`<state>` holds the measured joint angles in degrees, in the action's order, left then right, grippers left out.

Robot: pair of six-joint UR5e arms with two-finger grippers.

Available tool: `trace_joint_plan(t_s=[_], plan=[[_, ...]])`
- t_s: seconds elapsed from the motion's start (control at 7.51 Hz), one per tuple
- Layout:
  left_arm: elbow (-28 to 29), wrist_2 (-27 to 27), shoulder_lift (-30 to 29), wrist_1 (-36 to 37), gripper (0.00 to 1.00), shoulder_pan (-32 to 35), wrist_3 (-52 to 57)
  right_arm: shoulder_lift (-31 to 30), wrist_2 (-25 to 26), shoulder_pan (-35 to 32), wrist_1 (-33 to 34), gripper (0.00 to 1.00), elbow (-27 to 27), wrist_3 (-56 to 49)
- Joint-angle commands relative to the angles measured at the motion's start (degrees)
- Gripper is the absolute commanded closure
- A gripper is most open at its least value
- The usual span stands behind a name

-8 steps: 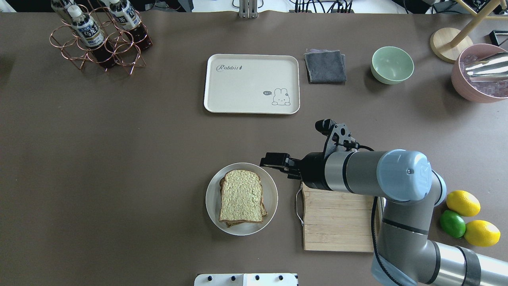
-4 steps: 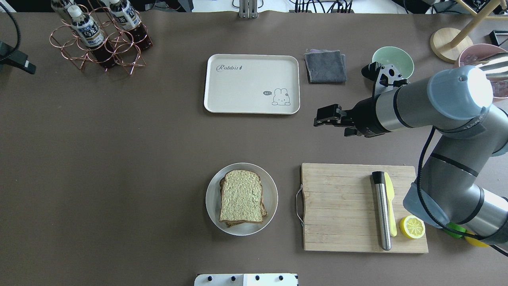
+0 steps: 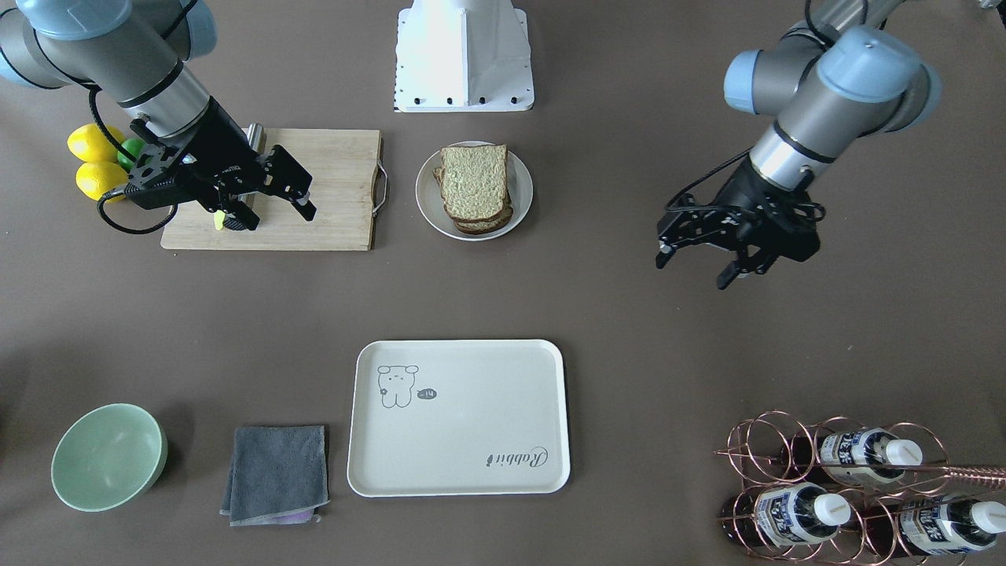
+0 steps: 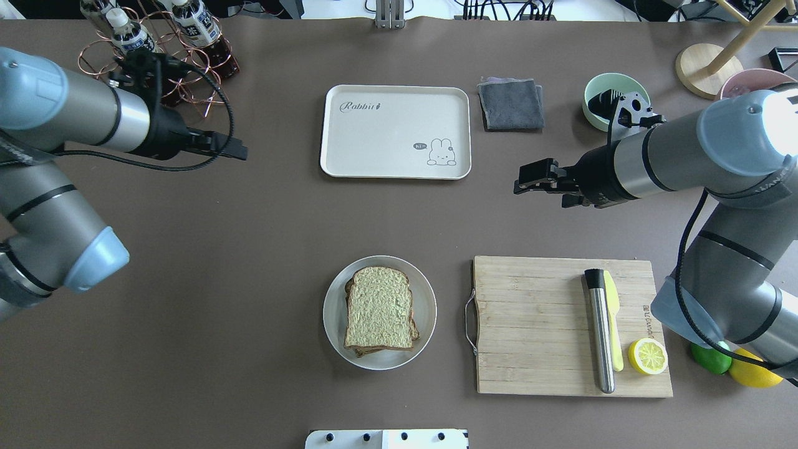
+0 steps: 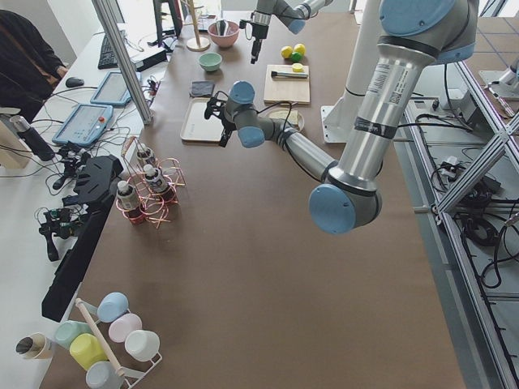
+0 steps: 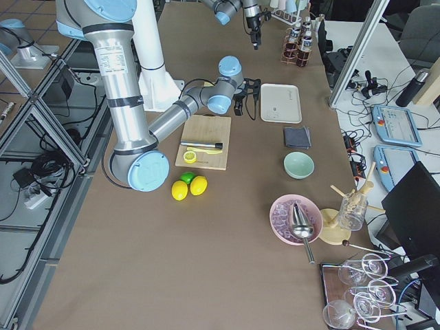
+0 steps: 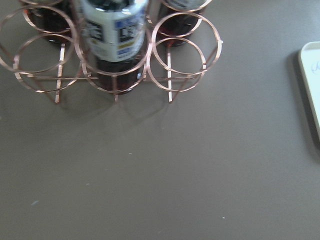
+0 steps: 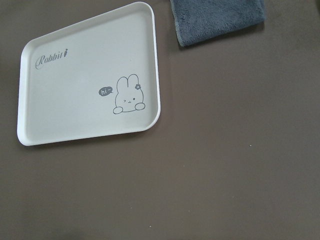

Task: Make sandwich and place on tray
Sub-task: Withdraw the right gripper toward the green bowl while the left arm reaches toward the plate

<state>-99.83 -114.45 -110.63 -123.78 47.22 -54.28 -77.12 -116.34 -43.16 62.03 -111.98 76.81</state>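
The sandwich (image 4: pixel 379 307) lies on a round white plate (image 4: pixel 426 312) near the table's front; the top slice shows and the egg is hidden. It also shows in the front-facing view (image 3: pixel 473 181). The cream tray (image 4: pixel 395 131) with the rabbit drawing lies empty behind it, and shows in the front-facing view (image 3: pixel 460 417) and the right wrist view (image 8: pixel 85 85). My right gripper (image 4: pixel 528 178) (image 3: pixel 693 269) hovers open and empty to the right of the tray; in the front-facing view (image 3: pixel 275 211) its fingers are spread. My left gripper (image 4: pixel 235 150) hovers open and empty left of the tray.
A wooden cutting board (image 4: pixel 536 324) holds a steel tube (image 4: pixel 601 337), a yellow knife and a lemon half (image 4: pixel 648 356). A grey cloth (image 4: pixel 511 103) and a green bowl (image 4: pixel 598 93) are behind my right arm. A copper bottle rack (image 4: pixel 162 56) stands back left.
My right gripper has left the plate's right edge and moved back and right, beside the tray. My left arm has come into view from the left, near the bottle rack.
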Motion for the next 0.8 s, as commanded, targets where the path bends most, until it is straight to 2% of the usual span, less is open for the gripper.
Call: trace_joint_plan(t_s=[0.0,0.13,0.27,0.67], plan=[[3.2,20.4,-7.2,-6.9,0.02,-12.2,-6.9,-0.1,-1.3,-1.7,0.2,0.01,0.3,-0.9],[5.3,28.0,-6.6,-12.5,0.02,-17.1,-7.3,-0.1,-1.4,-2.3,0.3,0.01,0.3,-0.9],[5.6,30.0,-6.5,-14.6,0.02,-18.3,-7.8,-0.2,-1.6,-2.7,0.3,0.01,0.3,-0.9],[4.9,29.0,-7.5,-16.0,0.02,-17.7,-2.4,-1.0,-1.5,-3.8,0.2,0.01,-0.3,-0.8]])
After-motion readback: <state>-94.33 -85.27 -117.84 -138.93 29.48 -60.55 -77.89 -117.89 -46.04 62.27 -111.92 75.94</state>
